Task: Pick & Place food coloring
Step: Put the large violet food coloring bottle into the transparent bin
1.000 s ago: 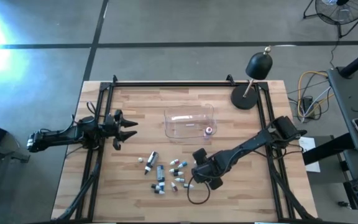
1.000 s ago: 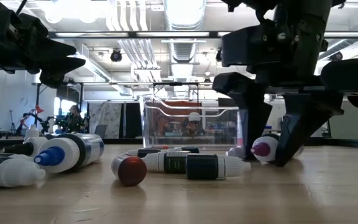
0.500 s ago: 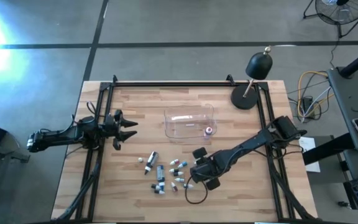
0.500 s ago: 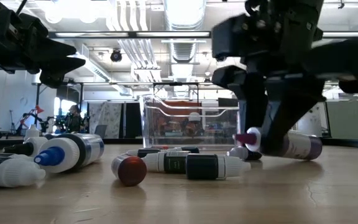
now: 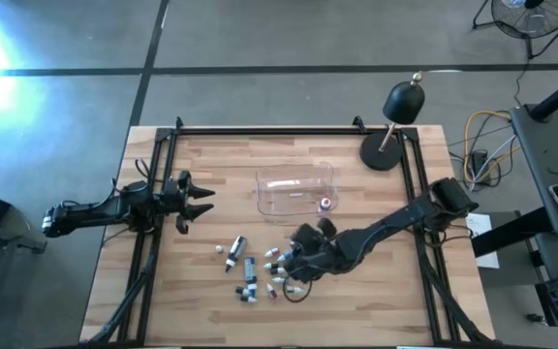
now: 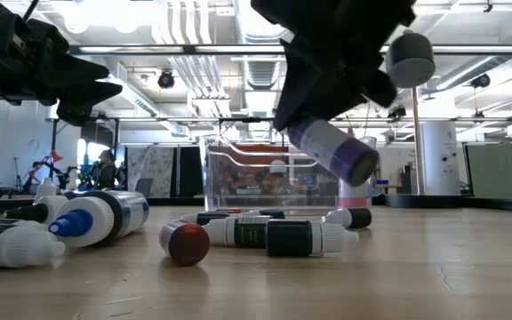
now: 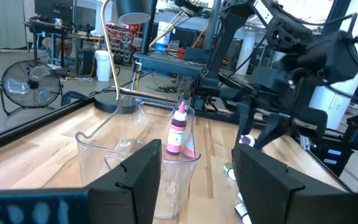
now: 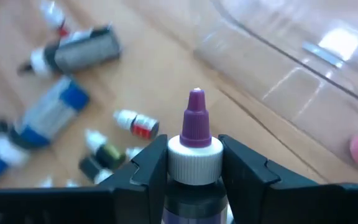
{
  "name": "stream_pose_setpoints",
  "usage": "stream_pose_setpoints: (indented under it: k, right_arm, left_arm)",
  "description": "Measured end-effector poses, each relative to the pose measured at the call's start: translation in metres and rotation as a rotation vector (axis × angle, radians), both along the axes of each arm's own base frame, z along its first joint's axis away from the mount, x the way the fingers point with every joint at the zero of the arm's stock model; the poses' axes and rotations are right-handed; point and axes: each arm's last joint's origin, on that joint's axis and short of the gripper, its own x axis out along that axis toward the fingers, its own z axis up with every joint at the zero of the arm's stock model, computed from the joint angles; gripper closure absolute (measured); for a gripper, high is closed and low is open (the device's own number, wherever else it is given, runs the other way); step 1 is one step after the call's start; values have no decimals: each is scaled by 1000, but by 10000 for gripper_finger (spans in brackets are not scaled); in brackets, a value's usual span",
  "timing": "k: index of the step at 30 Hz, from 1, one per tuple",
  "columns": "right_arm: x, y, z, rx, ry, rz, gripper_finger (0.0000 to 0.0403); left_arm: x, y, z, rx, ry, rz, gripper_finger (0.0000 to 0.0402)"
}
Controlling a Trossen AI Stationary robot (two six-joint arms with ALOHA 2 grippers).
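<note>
- The right gripper (image 8: 194, 163) is clenched on a purple bottle (image 8: 195, 134) just under its cap; the low view shows that bottle (image 6: 332, 149) lifted clear of the table and tilted, cap end higher.
- From above, the right gripper (image 5: 298, 264) hangs over the near-right edge of the bottle scatter, a short way short of the tub (image 5: 294, 189).
- So, as I judge it, the pick of this bottle is done and its carry to the tub is still to come.
- One pink bottle (image 7: 177, 129) stands upright inside the tub (image 7: 138, 152), near the corner closest to the right arm; that looks like the only one placed so far.
- The rest lie loose on the table (image 5: 201, 301): a cluster of small bottles (image 5: 250, 271) in front of the tub, among them a blue-tipped one (image 6: 96, 218), a red-capped one (image 6: 188, 243) and a dark one with a white cap (image 6: 305, 238).
- By that count the job is at an early stage: one in, one in the air, about ten left.
- The left gripper (image 5: 198, 202) waits at the table's left side, level with the tub, its fingers apart and holding nothing.
- A black lamp (image 5: 395, 121) stands at the far right corner, out of the way.
</note>
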Motion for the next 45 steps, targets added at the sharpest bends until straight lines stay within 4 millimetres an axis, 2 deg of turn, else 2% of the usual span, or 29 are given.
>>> stream_pose_setpoints:
  k: [6,10,14,18,25,34,45]
  right_arm:
    - [-15,24,0,-76,-187,-168,282]
    - [-27,32,-2,-120,-292,-271,281]
    - [-42,33,-8,-143,-306,-340,281]
    - [-54,34,-20,-164,-273,-337,280]
    - [-71,31,-44,-97,-211,-371,280]
    - [-73,32,-46,-72,-198,-377,277]
    - [-73,33,-46,-17,-158,-386,228]
  left_arm:
    - [0,0,0,0,0,0,229]
    - [0,0,0,0,0,0,229]
    - [0,0,0,0,1,0,229]
    - [0,0,0,0,0,0,229]
    - [0,0,0,0,0,0,229]
    - [0,0,0,0,0,0,229]
    - [0,0,0,0,0,0,229]
